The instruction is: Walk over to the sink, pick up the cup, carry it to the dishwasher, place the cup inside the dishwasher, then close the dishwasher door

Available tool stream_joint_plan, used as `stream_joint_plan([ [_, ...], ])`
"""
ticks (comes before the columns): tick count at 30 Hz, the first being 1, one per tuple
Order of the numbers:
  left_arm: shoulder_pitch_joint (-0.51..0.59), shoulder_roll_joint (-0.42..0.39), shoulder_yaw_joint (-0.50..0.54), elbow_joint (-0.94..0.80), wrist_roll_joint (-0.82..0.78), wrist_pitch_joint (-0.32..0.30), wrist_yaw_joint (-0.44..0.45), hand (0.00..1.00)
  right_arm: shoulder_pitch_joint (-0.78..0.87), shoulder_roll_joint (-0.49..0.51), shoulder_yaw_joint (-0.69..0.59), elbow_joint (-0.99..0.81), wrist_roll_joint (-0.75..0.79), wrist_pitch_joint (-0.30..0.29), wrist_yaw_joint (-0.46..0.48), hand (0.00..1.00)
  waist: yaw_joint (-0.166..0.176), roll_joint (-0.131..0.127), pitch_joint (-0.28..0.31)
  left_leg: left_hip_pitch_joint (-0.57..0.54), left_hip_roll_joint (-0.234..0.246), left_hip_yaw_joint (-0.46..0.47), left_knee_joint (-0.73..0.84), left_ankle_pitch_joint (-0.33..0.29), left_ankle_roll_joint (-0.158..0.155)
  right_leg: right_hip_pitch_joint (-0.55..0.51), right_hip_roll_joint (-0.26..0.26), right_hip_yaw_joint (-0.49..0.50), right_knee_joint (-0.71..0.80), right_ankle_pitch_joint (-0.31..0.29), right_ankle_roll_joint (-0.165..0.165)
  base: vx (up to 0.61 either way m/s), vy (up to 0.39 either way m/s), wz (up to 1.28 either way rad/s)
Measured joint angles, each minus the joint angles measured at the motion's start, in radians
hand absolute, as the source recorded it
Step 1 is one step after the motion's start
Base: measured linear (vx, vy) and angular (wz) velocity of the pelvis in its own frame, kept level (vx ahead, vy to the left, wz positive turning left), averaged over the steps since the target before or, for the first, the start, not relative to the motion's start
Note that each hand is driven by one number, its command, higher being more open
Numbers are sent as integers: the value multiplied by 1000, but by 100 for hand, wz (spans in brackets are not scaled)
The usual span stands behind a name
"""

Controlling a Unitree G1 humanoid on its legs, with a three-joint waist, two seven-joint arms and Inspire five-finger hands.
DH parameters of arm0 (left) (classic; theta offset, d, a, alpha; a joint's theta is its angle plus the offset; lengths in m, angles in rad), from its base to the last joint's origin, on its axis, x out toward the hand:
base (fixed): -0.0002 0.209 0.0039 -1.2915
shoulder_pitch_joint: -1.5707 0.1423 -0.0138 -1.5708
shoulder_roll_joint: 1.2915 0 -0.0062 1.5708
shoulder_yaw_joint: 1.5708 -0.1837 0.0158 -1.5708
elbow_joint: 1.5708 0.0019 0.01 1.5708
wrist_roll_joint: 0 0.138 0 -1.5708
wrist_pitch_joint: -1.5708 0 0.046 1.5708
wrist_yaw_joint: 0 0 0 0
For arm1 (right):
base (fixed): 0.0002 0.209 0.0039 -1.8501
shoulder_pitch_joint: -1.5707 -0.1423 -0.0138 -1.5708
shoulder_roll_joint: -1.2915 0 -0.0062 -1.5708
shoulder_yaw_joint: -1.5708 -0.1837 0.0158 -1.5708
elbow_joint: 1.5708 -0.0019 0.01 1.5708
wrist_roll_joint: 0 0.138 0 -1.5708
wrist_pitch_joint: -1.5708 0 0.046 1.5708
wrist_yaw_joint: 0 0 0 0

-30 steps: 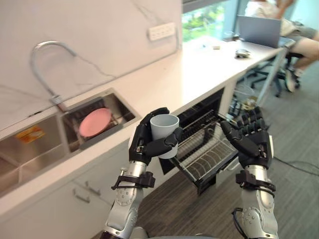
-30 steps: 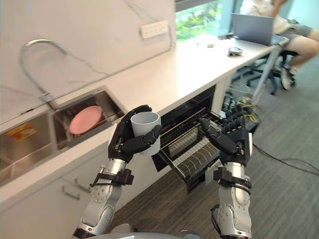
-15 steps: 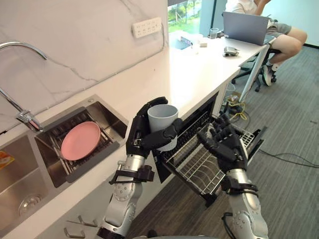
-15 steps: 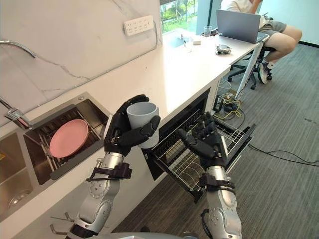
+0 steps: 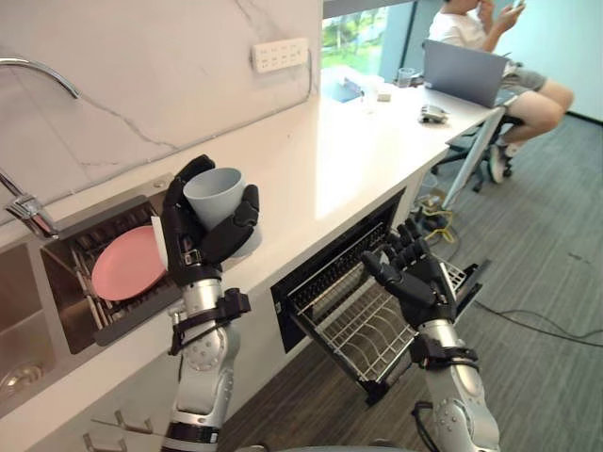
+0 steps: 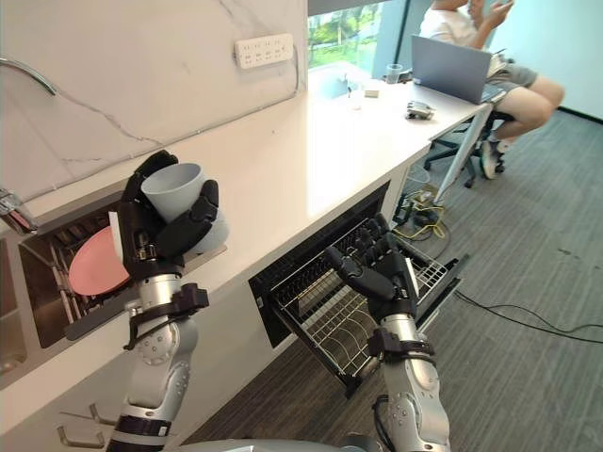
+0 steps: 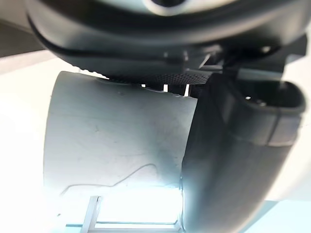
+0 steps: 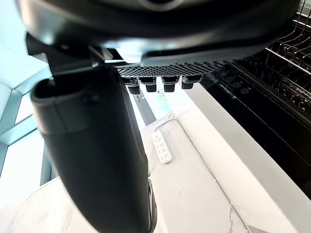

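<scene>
Grey cup (image 5: 217,195): upright, clasped in your left robot hand (image 5: 188,243), likely for a steady carry. Right robot hand (image 5: 421,285): fingers spread, empty, above the dishwasher rack (image 5: 341,322).

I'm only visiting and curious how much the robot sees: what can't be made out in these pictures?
Pink plate: right part hidden behind the left hand holding the cup, both eye views.
Faucet: its neck cut off by the left edge, both eye views.
Dishwasher inside: dark behind the pulled-out rack.
Small items by the laptop: too small to name.
</scene>
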Motion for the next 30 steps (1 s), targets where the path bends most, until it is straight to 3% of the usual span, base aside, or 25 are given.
stream_joint_plan([
  [3,0,-17,-30,0,0,21,-4,0,2,1,7,-31,5,10,1,100,-13,-1,1,26,24,3,-24,6,-15,32,31,-9,-42,8,-11,79,-88,-8],
  [10,-1,-14,-25,0,5,34,-47,0,1,12,40,-42,103,32,89,100,-11,1,2,37,4,12,-45,9,-11,78,31,-16,-143,58,0,4,16,0],
  [13,-2,-15,-34,6,51,39,-55,0,-9,12,88,-42,210,81,141,100,-12,1,2,35,-3,11,-54,12,-6,86,29,-22,-170,72,1,-22,17,4],
  [23,-35,18,-49,75,375,38,-38,0,-87,-3,115,-34,438,171,258,100,-34,1,2,38,-17,10,-83,31,0,91,24,-31,-198,92,5,-2,2,1],
  [30,-57,53,-86,77,533,26,-65,0,-103,-43,144,-5,448,183,257,100,-36,2,2,38,-20,0,-93,41,2,95,23,-42,-202,94,4,-16,0,4],
])
